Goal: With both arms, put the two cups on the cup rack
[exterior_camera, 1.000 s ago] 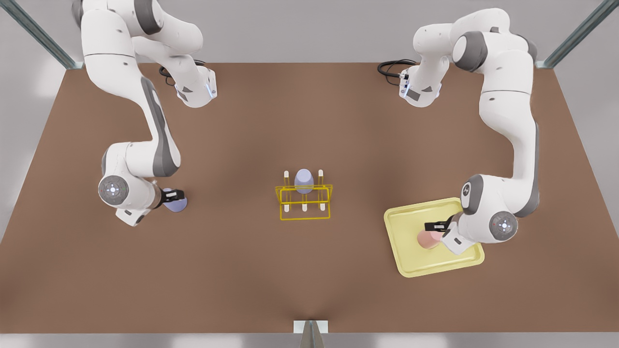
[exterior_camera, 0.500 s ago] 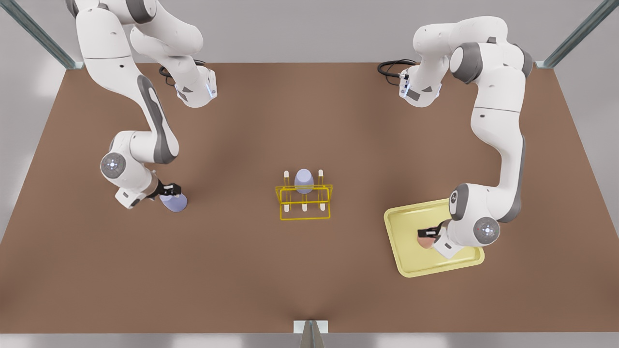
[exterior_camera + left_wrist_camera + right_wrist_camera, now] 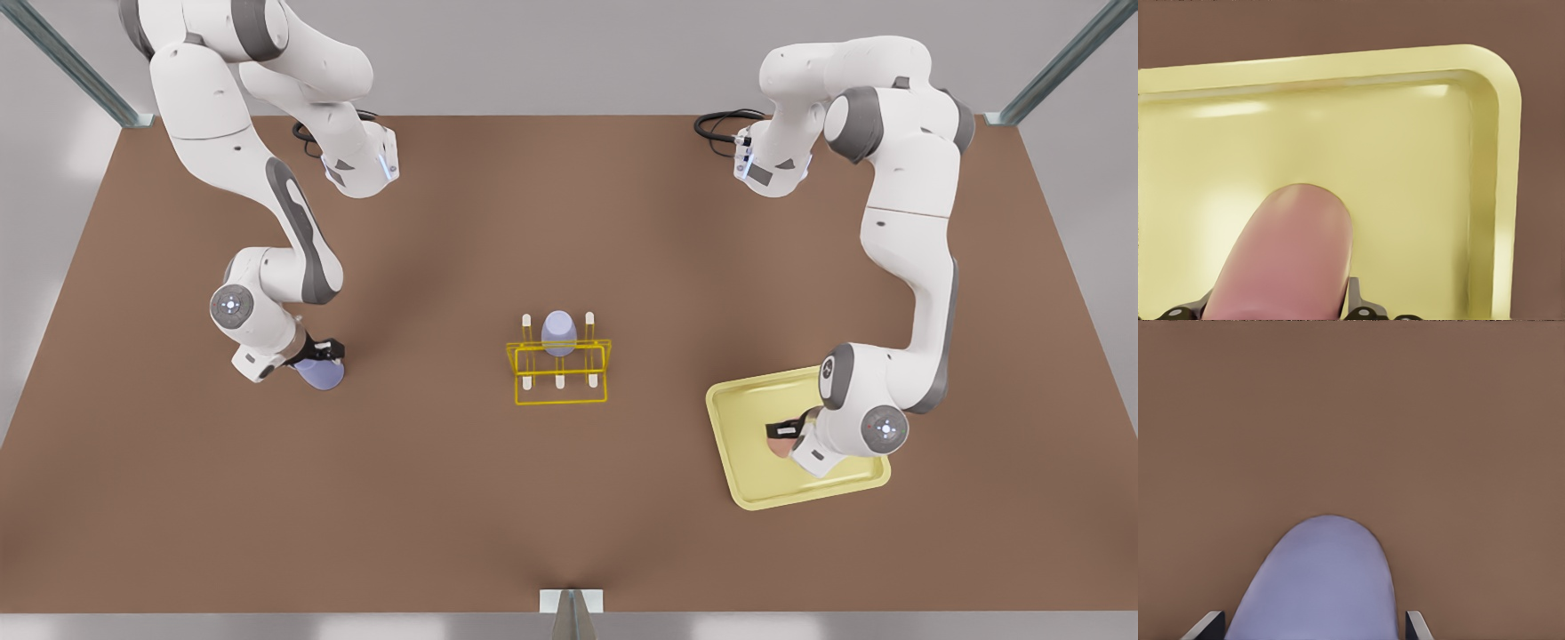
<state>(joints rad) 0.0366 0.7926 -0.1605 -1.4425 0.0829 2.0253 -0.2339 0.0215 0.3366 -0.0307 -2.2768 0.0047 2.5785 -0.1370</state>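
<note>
Pink cup (image 3: 1281,257) clasped by left end effector (image 3: 784,431) over tray (image 3: 1338,67), lavender cup (image 3: 1318,580) between right end effector's open fingers, rack (image 3: 558,372) between.

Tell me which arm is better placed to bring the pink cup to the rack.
Left. The left tool is at the pink cup on the tray. The right tool is at a lavender cup, far from the pink one.

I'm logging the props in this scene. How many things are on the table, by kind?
Cups: 3: a lavender cup at the right end effector, a pink cup at the left end effector, a lavender cup on the rack
Cup rack: 1
Tray: 1
Total: 5
</note>
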